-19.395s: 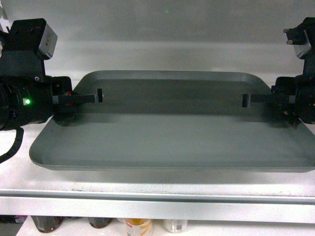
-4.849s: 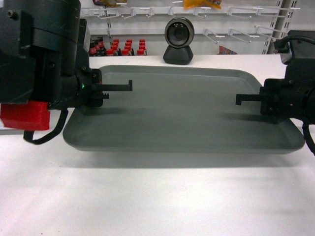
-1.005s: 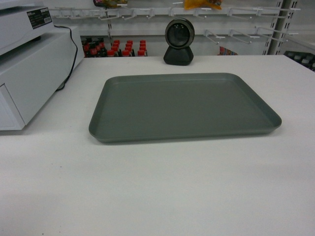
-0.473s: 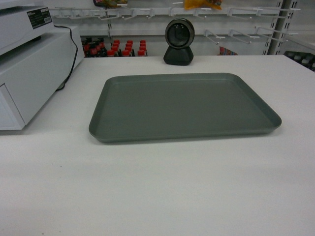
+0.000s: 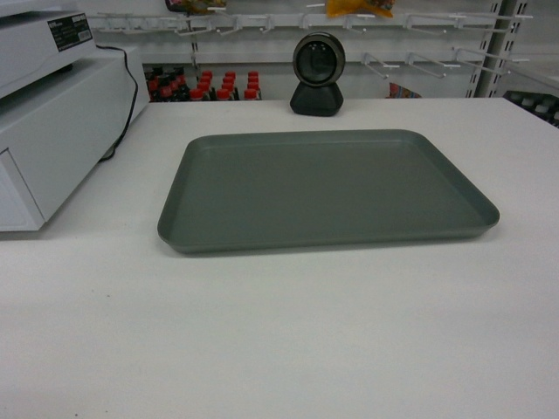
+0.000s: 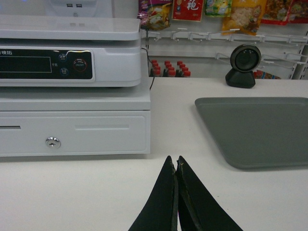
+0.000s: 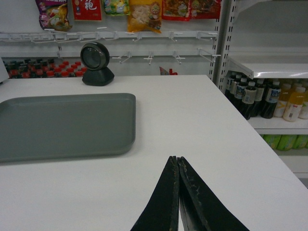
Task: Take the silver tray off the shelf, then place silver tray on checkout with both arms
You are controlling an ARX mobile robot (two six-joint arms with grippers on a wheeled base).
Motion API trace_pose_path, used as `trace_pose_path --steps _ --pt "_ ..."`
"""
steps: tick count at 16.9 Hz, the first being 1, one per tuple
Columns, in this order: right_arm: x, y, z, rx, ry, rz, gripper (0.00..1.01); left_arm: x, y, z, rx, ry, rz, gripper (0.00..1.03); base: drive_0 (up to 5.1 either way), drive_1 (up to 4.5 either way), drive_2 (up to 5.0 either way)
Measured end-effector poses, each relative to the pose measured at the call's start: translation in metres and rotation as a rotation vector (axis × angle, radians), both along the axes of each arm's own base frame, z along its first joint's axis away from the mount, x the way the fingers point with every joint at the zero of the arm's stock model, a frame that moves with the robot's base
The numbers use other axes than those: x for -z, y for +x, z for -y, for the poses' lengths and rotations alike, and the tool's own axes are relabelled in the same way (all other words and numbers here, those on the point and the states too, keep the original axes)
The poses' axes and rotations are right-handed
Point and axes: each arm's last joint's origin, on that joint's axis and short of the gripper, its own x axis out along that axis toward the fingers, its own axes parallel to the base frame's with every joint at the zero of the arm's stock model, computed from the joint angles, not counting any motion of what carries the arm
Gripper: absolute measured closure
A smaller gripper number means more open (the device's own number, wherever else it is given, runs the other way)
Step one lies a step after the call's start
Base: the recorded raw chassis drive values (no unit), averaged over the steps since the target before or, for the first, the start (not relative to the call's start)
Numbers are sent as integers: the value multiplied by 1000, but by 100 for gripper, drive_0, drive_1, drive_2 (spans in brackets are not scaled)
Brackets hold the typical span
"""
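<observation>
tray: the large grey-silver metal tray [image 5: 327, 188] is parked flat on the broad white counter [image 5: 288, 340], pretty much done.
end effectors: left end effector [image 6: 176, 166] and right end effector [image 7: 177, 162] are pinched closed, nothing gripped, well clear.
room: black dome scanner [image 5: 317, 74] behind, white cash register [image 6: 72, 82] left.

Little can be read. The cash register [image 6: 72, 62] on the bench carries small Chinese characters at the left of its dark front panel, seemingly "顶拓". A red packet [image 6: 188, 8] hanging on the back wall shows a large white character, cut off. The register's small label [image 5: 70, 30] is blurred.
</observation>
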Motion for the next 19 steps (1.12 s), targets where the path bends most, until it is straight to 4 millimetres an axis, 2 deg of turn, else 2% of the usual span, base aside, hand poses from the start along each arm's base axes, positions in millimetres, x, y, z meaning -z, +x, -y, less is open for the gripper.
trace_pose_path --steps 1,6,8,15,19 --pt "2 -12 0 -2 0 7 99 5 -11 0 0 0 -25 102 0 0 0" --pt "3 -12 0 -2 -1 -10 99 4 -12 0 0 0 -12 102 0 0 0" --pt "3 -12 0 -2 0 -10 94 4 -12 0 0 0 -12 102 0 0 0" --pt "3 -12 0 -2 0 -10 69 4 -12 0 0 0 -12 78 0 0 0" --pt "3 -12 0 -2 0 -10 23 4 -12 0 0 0 -12 34 0 0 0"
